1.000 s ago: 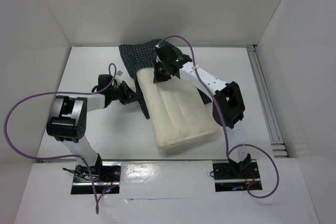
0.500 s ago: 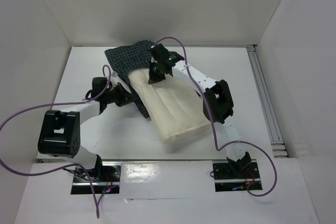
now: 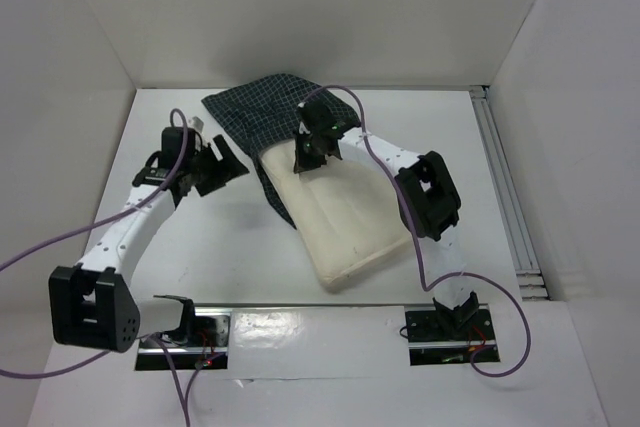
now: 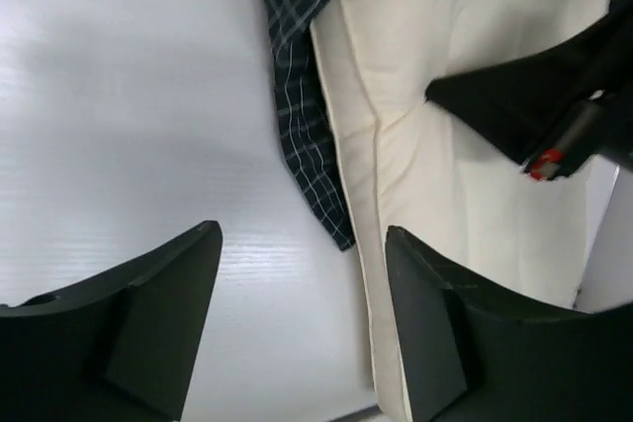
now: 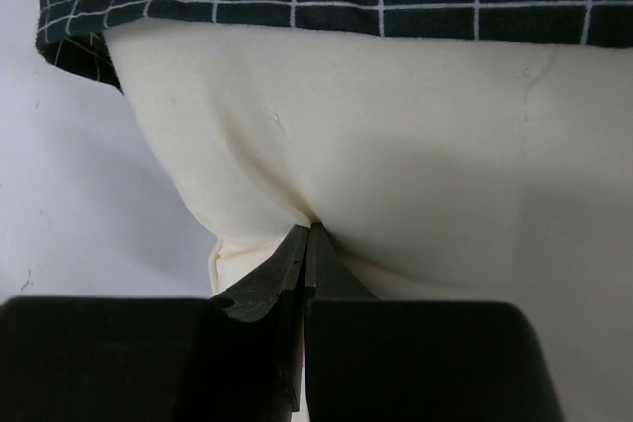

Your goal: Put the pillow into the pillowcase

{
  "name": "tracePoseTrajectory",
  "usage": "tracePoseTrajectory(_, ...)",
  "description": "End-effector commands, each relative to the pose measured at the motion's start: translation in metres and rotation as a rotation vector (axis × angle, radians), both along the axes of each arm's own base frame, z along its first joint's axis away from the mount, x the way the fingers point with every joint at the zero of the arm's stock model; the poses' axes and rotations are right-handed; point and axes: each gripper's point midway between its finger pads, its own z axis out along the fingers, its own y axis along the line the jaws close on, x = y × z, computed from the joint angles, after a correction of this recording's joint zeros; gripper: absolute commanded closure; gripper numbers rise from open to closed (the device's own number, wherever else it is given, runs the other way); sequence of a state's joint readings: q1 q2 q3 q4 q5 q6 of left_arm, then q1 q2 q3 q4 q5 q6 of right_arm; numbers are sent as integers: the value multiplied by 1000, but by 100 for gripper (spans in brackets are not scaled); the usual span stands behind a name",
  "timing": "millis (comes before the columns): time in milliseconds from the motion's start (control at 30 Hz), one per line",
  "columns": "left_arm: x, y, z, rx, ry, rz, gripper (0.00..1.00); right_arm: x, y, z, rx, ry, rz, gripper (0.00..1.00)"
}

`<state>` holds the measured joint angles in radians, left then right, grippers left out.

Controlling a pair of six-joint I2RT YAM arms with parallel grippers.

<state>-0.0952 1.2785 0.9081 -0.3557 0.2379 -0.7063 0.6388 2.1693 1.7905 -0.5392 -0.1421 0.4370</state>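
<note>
The cream pillow [image 3: 345,222] lies slantwise across the middle of the white tabletop [image 3: 200,247]. Its near end points toward the near right corner and its far end reaches toward the far edge. The dark checked pillowcase [image 3: 262,115] is bunched close to the far edge, a little left of the middle. Its hem lies across the top of the pillow's far end, so that end is covered. A narrow strip of the same checked cloth runs out from under the pillow's left long side and lies flat on the table. Most of the pillow's length is outside the case. The right gripper [image 5: 308,240] is at the pillow's far end, just short of the hem. Its jaws are pressed together with a small pucker of the pillow's cream cover pinched between the tips, and creases in the cloth run in toward that point. The left gripper [image 4: 302,318] is toward the left edge, beside the pillowcase strip and apart from it. Its jaws are spread wide with nothing between them. Through the gap its wrist camera shows bare tabletop, the end of the checked strip and the pillow's seamed left side.
</note>
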Motion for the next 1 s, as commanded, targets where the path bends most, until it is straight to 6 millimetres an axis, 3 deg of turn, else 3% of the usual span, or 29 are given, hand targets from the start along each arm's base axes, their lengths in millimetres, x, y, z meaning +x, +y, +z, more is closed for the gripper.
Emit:
tracePoseTrajectory(0,4,35,35,185,-65,106,12,-4,-17,-14,-76,-11,3,100)
tracePoseTrajectory(67,18,39,50,232,-98,107,10,-4,-16,-11,-63,-16,8,100)
tracePoseTrajectory(200,46,27,55,312,-129,78,5,-5,-12,-7,-45,-14,19,100)
tracePoseTrajectory(267,58,19,53,348,-150,61,8,-4,-10,-6,-33,-18,25,100)
tracePoseTrajectory(367,80,6,47,418,-175,25,15,-4,-6,-2,-19,-19,33,100)
tracePoseTrajectory(400,84,0,33,435,-147,-3,16,-4,-6,-2,-19,-19,33,100)
tracePoseTrajectory(667,111,-7,4,534,-140,-89,17,-3,-4,4,-7,-22,38,100)
tracePoseTrajectory(733,117,-9,-18,552,-96,-109,22,-1,-2,7,-2,-30,38,100)
tracePoseTrajectory(767,121,-10,-12,548,-110,-105,24,-1,-2,7,-2,-30,38,100)
tracePoseTrajectory(967,141,-18,-29,567,-96,-119,35,-2,-1,5,-4,-22,52,100)
